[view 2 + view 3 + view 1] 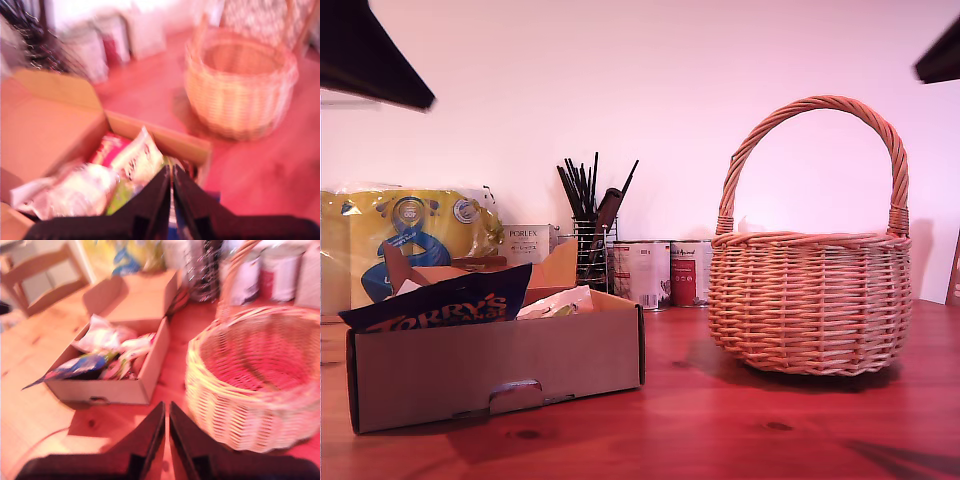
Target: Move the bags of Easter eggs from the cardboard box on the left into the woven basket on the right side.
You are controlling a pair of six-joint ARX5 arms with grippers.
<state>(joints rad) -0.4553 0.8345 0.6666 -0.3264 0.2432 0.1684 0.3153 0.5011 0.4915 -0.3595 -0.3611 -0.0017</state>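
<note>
Beside corrugated cardboard box [470, 375] of crinkly bags [445, 305], round wicker basket [810, 300]

The cardboard box [470, 375] at the lower left of the exterior view is looking like matt brown paper board. The woven basket [810, 300] is showing rough, bumpy wicker, and the table [720, 430] is looking like smooth, slightly shiny wood.
</note>
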